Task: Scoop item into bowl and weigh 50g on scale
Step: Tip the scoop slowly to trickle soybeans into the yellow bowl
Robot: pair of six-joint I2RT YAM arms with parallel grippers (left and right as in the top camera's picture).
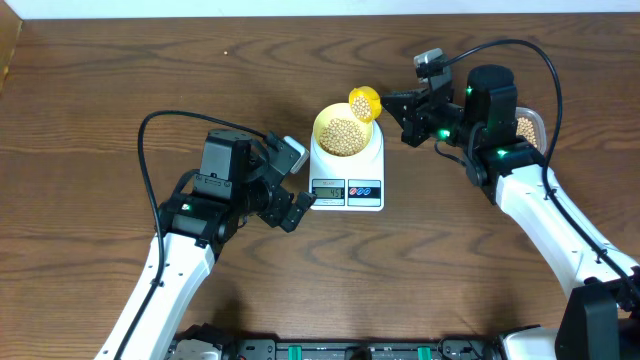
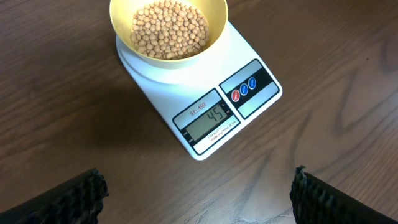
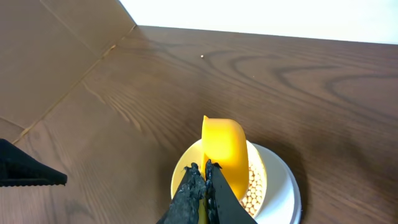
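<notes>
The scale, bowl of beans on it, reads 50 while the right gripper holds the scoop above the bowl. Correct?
Not quite: the left wrist view shows the scale reading 45, not 50. The bowl of beans sits on it; the right gripper holds the scoop above.

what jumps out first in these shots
A pale yellow bowl of tan beans sits on the white scale mid-table, its display reading 45. The right gripper holds a bright yellow scoop tipped over the bowl.
</notes>
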